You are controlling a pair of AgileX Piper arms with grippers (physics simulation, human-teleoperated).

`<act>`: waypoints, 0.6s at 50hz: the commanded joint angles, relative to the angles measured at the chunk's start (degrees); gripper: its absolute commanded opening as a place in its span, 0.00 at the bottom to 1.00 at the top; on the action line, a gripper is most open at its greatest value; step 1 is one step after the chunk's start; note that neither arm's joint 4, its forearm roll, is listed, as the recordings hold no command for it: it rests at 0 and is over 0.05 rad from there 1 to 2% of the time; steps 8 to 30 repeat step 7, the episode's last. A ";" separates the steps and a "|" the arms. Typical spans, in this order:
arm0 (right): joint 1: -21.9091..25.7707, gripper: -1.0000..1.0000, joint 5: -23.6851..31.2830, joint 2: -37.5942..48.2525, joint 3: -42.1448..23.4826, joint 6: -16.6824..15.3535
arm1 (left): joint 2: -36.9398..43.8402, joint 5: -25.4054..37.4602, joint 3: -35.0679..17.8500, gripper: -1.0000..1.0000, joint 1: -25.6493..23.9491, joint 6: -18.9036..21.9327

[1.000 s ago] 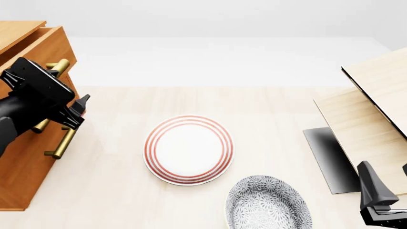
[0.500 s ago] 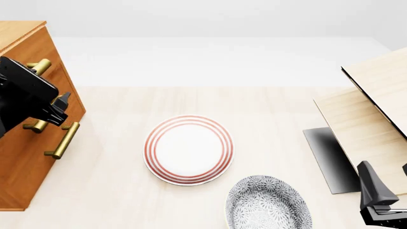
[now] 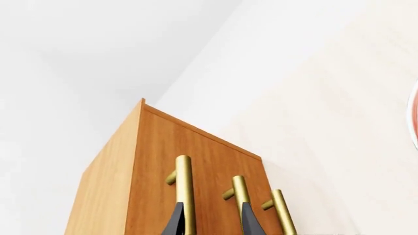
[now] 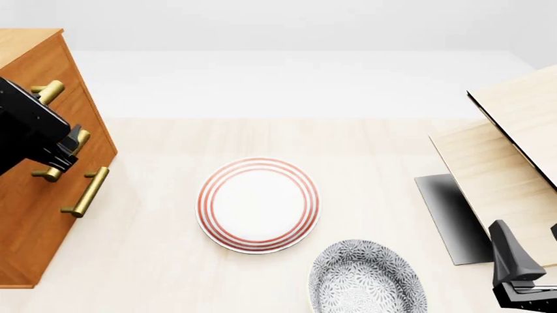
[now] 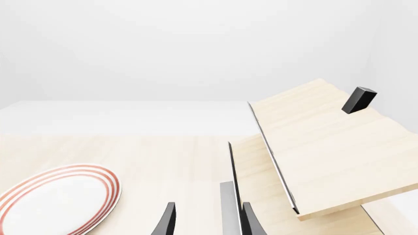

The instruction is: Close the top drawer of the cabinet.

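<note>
Apparently the job is nearly done: the top drawer (image 4: 54, 114) sits flush in the cabinet (image 4: 35, 215) at the frame's left edge, nothing jutting out. The left gripper (image 3: 210, 219) has its fingers spread at the handles, pinching nothing. The right gripper (image 5: 205, 220), lower right, idles with fingers apart.

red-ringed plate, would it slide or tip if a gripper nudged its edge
The red-ringed plate sits flat and low on the smooth table, so it would probably slide rather than tip. It looks rigid and glazed, likely slippery and breakable.
</note>
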 commanded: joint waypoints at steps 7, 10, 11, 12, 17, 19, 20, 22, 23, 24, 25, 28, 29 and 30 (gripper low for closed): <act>-0.01 1.00 0.23 -0.21 -0.01 0.04 | 0.54 -1.88 1.95 1.00 3.61 1.39; -0.01 1.00 0.23 -0.21 -0.01 0.04 | 0.54 -1.88 1.95 1.00 3.61 1.39; -0.01 1.00 0.23 -0.21 -0.01 0.04 | 0.54 -1.88 1.95 1.00 3.61 1.39; -0.01 1.00 0.23 -0.21 -0.01 0.04 | 0.54 -1.88 1.95 1.00 3.61 1.39; -0.01 1.00 0.23 -0.21 -0.01 0.04 | 0.54 -1.88 1.95 1.00 3.61 1.39; -0.01 1.00 0.23 -0.21 -0.01 0.04 | 0.54 -1.88 1.95 1.00 3.61 1.39; -0.01 1.00 0.23 -0.21 -0.01 0.04 | 0.54 -1.88 1.95 1.00 3.61 1.39; -0.01 1.00 0.23 -0.21 -0.01 0.04 | 0.54 -1.88 1.95 1.00 3.61 1.39; -0.01 1.00 0.23 -0.21 -0.01 0.04 | 0.54 -1.88 1.95 1.00 3.61 1.39; -0.01 1.00 0.23 -0.21 -0.01 0.04 | 0.54 -1.88 1.95 1.00 3.61 1.39; -0.01 1.00 0.23 -0.21 -0.01 0.04 | 0.54 -1.88 1.95 1.00 3.61 1.39; -0.01 1.00 0.23 -0.21 -0.01 0.04 | 0.54 -1.88 1.95 1.00 3.61 1.39; -0.01 1.00 0.23 -0.21 -0.01 0.04 | 0.54 -1.88 1.95 1.00 3.61 1.39; -0.01 1.00 0.23 -0.21 -0.01 0.04 | 0.54 -1.88 1.95 1.00 3.61 1.39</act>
